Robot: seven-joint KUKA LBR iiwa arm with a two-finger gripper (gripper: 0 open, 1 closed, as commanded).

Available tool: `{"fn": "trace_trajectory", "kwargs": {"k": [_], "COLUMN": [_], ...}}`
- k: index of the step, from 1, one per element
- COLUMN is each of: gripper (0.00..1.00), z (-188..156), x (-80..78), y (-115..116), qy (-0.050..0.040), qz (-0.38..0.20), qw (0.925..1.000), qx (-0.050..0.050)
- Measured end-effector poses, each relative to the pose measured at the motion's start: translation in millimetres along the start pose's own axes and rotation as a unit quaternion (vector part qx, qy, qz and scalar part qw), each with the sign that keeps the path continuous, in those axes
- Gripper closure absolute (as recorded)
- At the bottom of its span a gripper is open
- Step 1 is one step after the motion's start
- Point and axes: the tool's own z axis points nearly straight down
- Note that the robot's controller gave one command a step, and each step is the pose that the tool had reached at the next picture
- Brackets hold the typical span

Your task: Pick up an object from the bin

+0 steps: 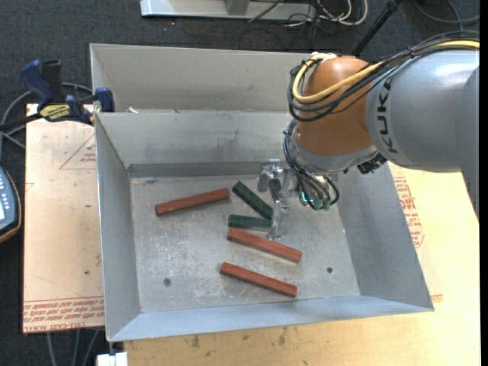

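Note:
My gripper (277, 218) hangs low in the middle of the bin, under the orange wrist cover. Its tip comes down right beside the right end of a short dark green bar (247, 222) that lies flat. A second dark green bar (252, 196) lies tilted just above it, to the gripper's left. A red-brown bar (264, 245) lies slanted directly below the tip; whether they touch I cannot tell. Nothing shows held in the gripper.
Another red-brown bar (192, 201) lies at the back left of the bin floor. A third red-brown bar (258, 279) lies near the front wall. The arm and its cables cover the bin's right back corner.

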Motion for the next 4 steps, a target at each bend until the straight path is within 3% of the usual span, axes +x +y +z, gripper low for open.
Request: {"fn": "trace_trajectory", "kwargs": {"k": [1,2,3,4], "gripper": [0.0,0.0,1.0,1.0], "z": [81.7,79.2,79.3,-79.9], "x": [9.2,64.9,65.5,60.2], "y": [-8.4,-25.5,-25.8,-39.8], "qy": [-0.0041,-0.0091,-0.0064,-0.0077], "qz": [-0.032,0.077,0.077,-0.139], "qw": [0.9995,0.997,0.997,0.9903], "qx": [0.0,-0.001,-0.001,0.001]}}
